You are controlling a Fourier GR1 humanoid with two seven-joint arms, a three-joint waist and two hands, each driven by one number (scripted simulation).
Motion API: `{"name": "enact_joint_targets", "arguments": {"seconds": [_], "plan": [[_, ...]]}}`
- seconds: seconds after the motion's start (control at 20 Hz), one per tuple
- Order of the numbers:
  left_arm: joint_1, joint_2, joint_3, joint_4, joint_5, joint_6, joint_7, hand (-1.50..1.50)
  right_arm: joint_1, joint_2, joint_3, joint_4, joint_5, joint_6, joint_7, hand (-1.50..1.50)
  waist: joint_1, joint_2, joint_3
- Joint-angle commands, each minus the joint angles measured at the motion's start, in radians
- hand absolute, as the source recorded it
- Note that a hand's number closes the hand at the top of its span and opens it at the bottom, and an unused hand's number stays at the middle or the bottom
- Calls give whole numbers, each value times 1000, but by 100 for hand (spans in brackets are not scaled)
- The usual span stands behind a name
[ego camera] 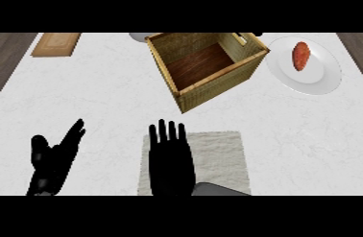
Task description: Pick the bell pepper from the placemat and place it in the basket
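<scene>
A pale grey placemat lies on the white counter near the front. My right hand is spread flat over the mat's left half, fingers straight and pointing away from me, open. No bell pepper shows anywhere; the hand may be covering it. The woven basket with a dark wooden floor stands at the back centre, turned at an angle, with nothing visible inside. My left hand rests open at the lower left, fingers up, off the mat.
A white plate at the back right carries an oblong orange-red item. A wooden board lies at the back left corner. A grey round object peeks out behind the basket.
</scene>
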Motion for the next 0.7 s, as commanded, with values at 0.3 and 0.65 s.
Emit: {"name": "enact_joint_targets", "arguments": {"seconds": [0.3,0.65], "plan": [[24,-36,-17,85,-26,6,13,0,86,26,32,44,27,60,199,-150,0,9,-13],[12,-46,-16,96,-29,-17,12,0,97,26,49,82,52,15,160,-150,7,11,-12]]}}
